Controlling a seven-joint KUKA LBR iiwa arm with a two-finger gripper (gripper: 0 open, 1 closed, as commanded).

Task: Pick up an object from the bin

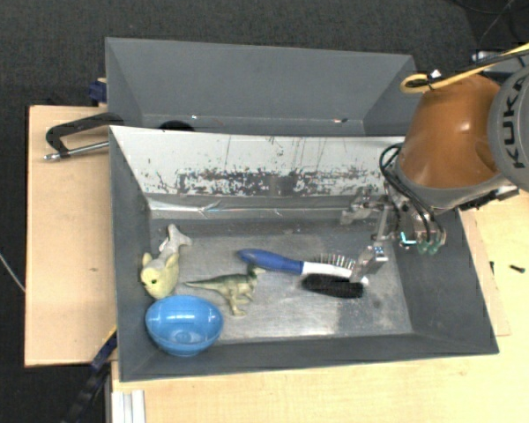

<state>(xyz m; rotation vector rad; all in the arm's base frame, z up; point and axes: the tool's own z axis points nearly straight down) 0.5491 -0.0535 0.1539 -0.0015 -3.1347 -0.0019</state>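
A grey metal bin (441,324) is seen from above. The robot's two-finger gripper (373,258) hangs low near the bin's right wall, at the bristle end of a blue-handled brush with a white head and black bristles (291,265), which lies mid-floor. Whether the gripper is open or closed cannot be told. A green toy dinosaur (232,285), a pale yellow toy fish (161,267) and a blue plastic egg (183,324) crowd the view's lower-left corner. There is open floor along the back wall.

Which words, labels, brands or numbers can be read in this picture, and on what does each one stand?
"KUK": dark letters on the grey robot arm, cut off at the picture's edge.
No text can be read on the brush, toy dinosaur, yellow fish toy, blue egg or bin.
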